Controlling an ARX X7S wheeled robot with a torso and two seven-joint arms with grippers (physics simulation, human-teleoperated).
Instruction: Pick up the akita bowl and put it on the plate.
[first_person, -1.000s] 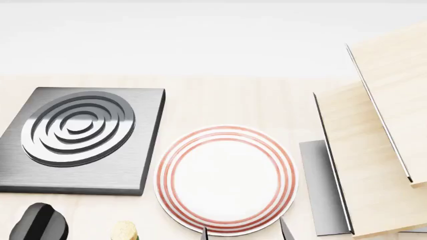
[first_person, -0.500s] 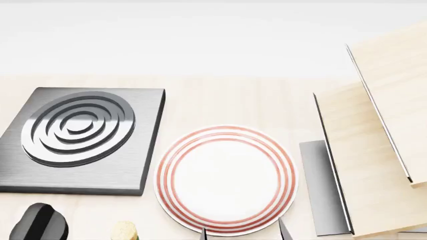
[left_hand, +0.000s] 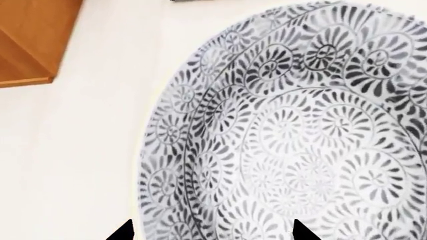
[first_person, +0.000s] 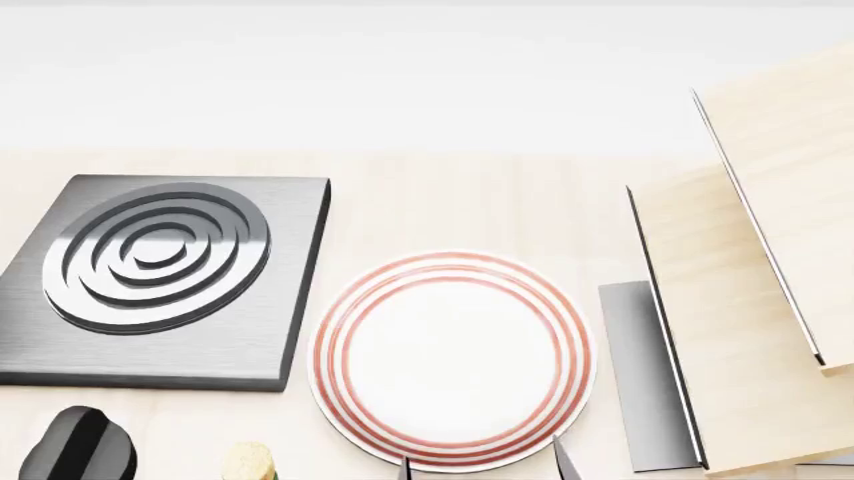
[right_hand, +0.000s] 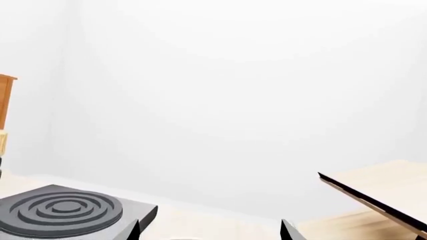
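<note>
A: Starting with the left wrist view: the akita bowl (left_hand: 293, 130) is filling most of it, sitting on the pale table (left_hand: 87, 150), seen from above so the patterned inside is showing. The left gripper (left_hand: 210, 231) is hanging over the bowl's near rim, its two dark tips spread apart and closing on nothing.

B: How is it likely to handle?

A: I'm judging it as rigid glazed ceramic: stiff, fairly heavy, slick, and breakable if dropped. The rim wall is looking like the place to pinch, one finger inside and one outside. The bowl's far edge is running off the picture, so its full outline is cut off. An orange-brown wooden piece (left_hand: 30, 40) is poking in at one corner.

B: And the head view?

A: The plate (first_person: 451, 360) is lying bare on the table beside the square burner (first_person: 160, 275), with a wooden cabinet (first_person: 747, 300) on the right. The bowl isn't appearing here at all. Two thin tips are peeking up at the lower edge, by the plate.

B: Right wrist?

A: The right gripper (right_hand: 210, 231) is showing two tips set apart, holding nothing, facing the burner (right_hand: 63, 210) and a blank wall. Neither bowl nor plate is clearly showing.
</note>
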